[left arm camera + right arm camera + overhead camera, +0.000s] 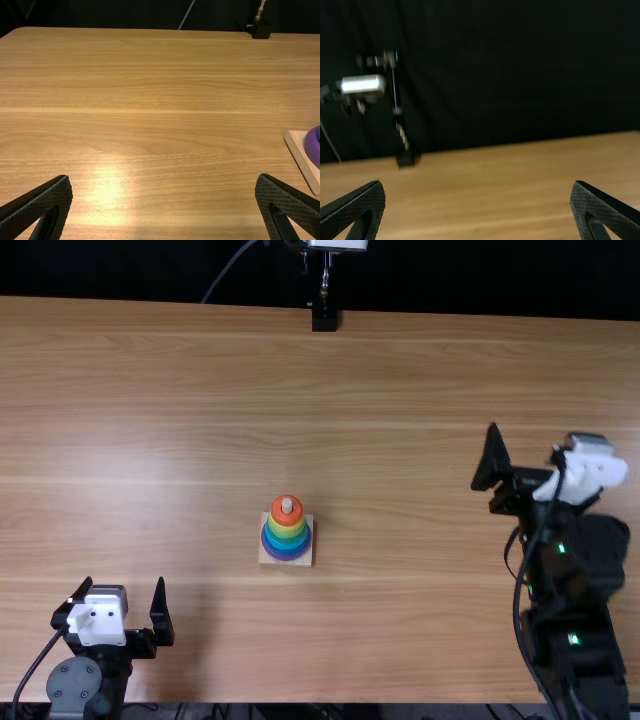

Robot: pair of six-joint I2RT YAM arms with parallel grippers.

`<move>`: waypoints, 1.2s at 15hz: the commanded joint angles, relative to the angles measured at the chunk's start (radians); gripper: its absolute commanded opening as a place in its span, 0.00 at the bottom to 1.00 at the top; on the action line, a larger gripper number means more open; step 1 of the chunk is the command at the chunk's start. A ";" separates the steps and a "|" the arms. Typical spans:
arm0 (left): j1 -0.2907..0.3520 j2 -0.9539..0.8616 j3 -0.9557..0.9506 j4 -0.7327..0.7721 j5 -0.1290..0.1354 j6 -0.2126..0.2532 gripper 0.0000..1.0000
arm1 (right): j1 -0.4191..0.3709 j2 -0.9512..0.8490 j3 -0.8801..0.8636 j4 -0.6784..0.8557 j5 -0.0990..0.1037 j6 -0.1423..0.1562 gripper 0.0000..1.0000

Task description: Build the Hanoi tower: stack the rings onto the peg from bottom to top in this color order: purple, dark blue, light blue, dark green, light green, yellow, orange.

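My left gripper (119, 597) stands open at the near left of the table in the top view, left of and nearer than the tower. At the right, my right gripper (527, 452) is open, well away from the rings. On a square wooden base (268, 557), the rings sit stacked around the peg (287, 505), with the purple ring (286, 556) lowest, blues and greens above it, then the yellow ring (287, 531) and the orange ring (284, 518) on top. Nothing is between the fingers of the left gripper (164, 181) or the right gripper (477, 186). The purple ring (312, 148) shows partly beside the left gripper's view edge.
A stand with a black foot (324, 319) is at the table's far edge, with a cable beside it. The wooden table (400, 370) extends around the tower on every side. A dark curtain hangs behind.
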 commanded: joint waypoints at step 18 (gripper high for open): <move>0.000 -0.012 -0.112 -0.079 0.004 0.005 1.00 | -0.094 -0.969 -0.742 -0.127 -0.059 -0.082 1.00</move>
